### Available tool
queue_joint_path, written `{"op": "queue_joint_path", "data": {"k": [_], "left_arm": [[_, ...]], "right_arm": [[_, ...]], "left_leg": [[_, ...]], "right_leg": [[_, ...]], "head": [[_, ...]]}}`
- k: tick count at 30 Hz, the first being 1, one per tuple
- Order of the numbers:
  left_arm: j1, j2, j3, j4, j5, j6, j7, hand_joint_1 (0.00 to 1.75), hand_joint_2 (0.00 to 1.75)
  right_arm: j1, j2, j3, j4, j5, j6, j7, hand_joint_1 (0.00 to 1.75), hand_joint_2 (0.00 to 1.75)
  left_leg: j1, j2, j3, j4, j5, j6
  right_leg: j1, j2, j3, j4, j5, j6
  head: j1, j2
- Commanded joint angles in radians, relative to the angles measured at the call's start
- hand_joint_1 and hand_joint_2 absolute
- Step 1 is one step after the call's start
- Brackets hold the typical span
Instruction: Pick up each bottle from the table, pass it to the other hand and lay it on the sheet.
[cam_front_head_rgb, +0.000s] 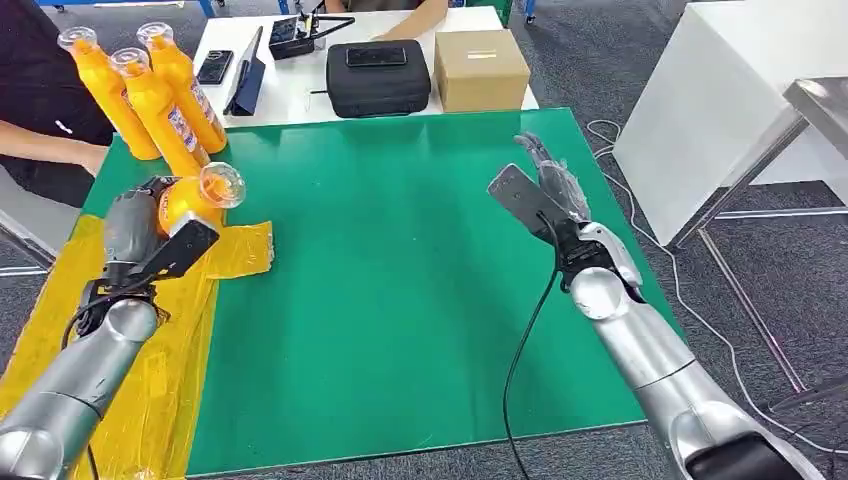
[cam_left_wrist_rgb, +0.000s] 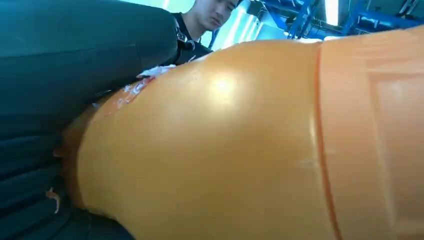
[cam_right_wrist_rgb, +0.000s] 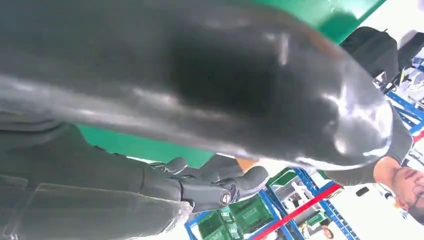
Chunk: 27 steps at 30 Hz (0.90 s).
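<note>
- Head view: the left robot hand (cam_front_head_rgb: 150, 225) grasped an orange bottle (cam_front_head_rgb: 195, 195) around its body, cap end pointing toward the middle of the desk (cam_front_head_rgb: 400, 280), and held it above the inner edge of the yellow sheet (cam_front_head_rgb: 150, 380)
- Head view: the right robot hand (cam_front_head_rgb: 545, 195) hovered over the green cover well apart from the sheet, fingers spread and holding nothing, which suggested the handover was done for this bottle
- Head view: three more orange bottles (cam_front_head_rgb: 150, 90) stood upright in a cluster just beyond the far end of the sheet, beside a person's arm (cam_front_head_rgb: 50, 150); no bottle lay on the sheet, so I judged the task to be in its first round, with this bottle to lay down and three left to fetch
- Left wrist view: the bottle (cam_left_wrist_rgb: 240, 150) sat pressed against the dark palm of the left robot hand (cam_left_wrist_rgb: 75, 75), a firm hold as far as could be told; a person (cam_left_wrist_rgb: 200, 25) stood behind
- Right wrist view: the right robot hand (cam_right_wrist_rgb: 200, 90) showed its thick dark thumb, with the darker fingers (cam_right_wrist_rgb: 220, 182) beyond it open and holding nothing, above the green desk (cam_right_wrist_rgb: 325, 15)
</note>
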Motion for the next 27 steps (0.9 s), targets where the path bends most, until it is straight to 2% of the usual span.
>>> {"op": "queue_joint_path", "data": {"k": [1, 5, 12, 27], "left_arm": [[-0.015, 0.028, -0.053, 0.142, -0.101, -0.003, 0.046, 1.75, 1.75], [0.018, 0.04, 0.002, 0.207, -0.093, -0.004, 0.027, 1.75, 1.75], [0.129, 0.107, 0.033, 0.237, -0.16, -0.003, 0.039, 1.75, 1.75], [0.224, 0.109, 0.058, 0.226, -0.253, 0.024, 0.051, 1.75, 1.75]], "right_arm": [[-0.015, 0.004, 0.012, -0.045, -0.074, -0.029, -0.086, 0.0, 0.0], [0.015, -0.025, 0.042, -0.134, -0.153, -0.002, -0.069, 0.0, 0.0], [0.103, -0.095, 0.057, -0.256, -0.207, 0.034, -0.104, 0.0, 0.0], [0.093, -0.077, 0.095, -0.275, -0.217, 0.064, -0.108, 0.0, 0.0]], "left_leg": [[0.001, 0.002, 0.006, 0.0, -0.003, -0.003], [0.0, 0.004, 0.005, -0.001, -0.003, -0.002], [0.0, 0.004, 0.007, -0.002, -0.003, -0.002], [0.0, 0.004, 0.007, -0.002, -0.003, -0.003]], "right_leg": [[0.001, 0.001, 0.006, -0.001, -0.003, -0.001], [0.0, 0.003, 0.004, -0.001, -0.002, -0.001], [0.001, 0.002, 0.006, -0.002, -0.002, -0.001], [0.0, 0.004, 0.006, -0.002, -0.002, -0.001]], "head": [[0.0, 0.0], [0.0, 0.0], [0.0, 0.0], [0.0, 0.0]]}}
